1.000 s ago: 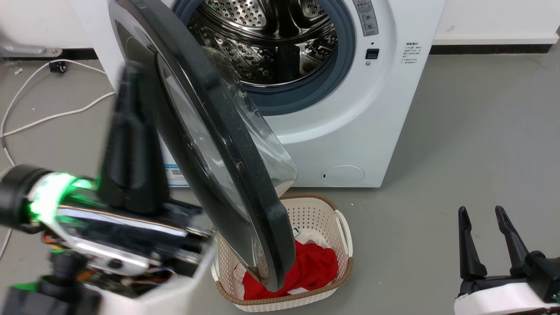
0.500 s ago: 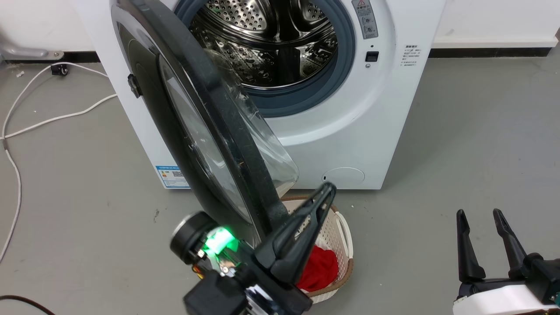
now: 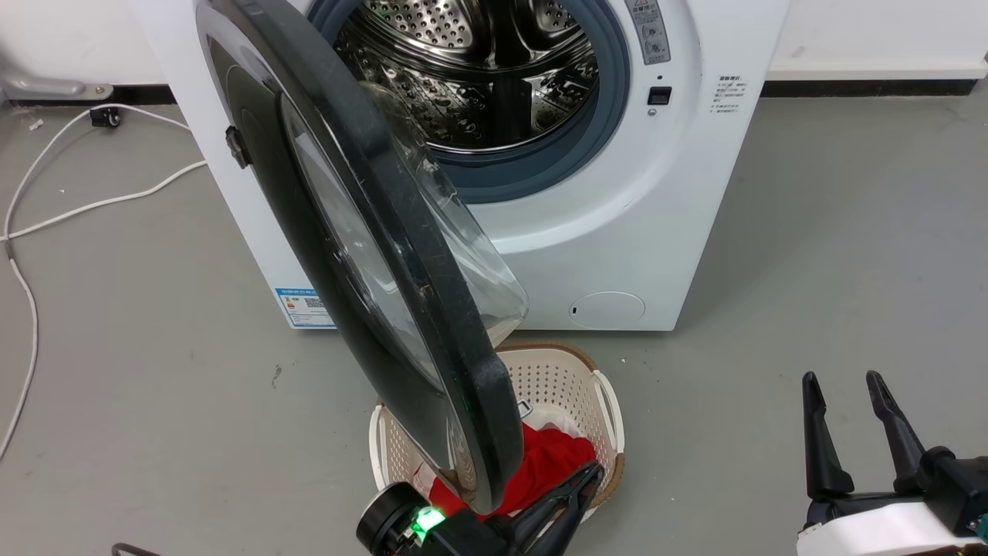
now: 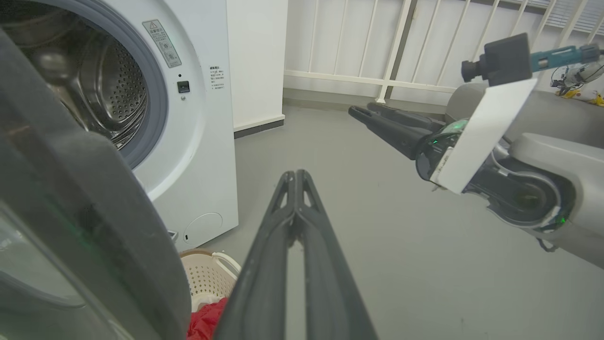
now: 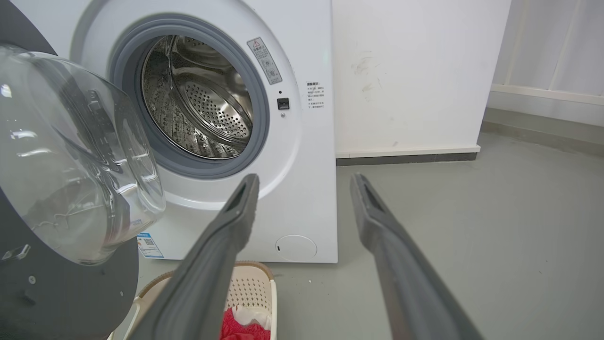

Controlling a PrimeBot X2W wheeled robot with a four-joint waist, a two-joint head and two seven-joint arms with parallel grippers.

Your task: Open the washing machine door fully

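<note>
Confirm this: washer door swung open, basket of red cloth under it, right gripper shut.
Wrong on the gripper: the right gripper is open, fingers well apart, as the right wrist view shows. The washing machine door is swung open over the basket with red cloth.

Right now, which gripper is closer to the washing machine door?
Left. The left gripper is shut, just by the rim of the washing machine door; the right gripper is open, far off to its right.

left claw (image 3: 591, 471) withdrawn from outer face of the washing machine door (image 3: 386, 232), now low beside the basket (image 3: 606, 398)
</note>
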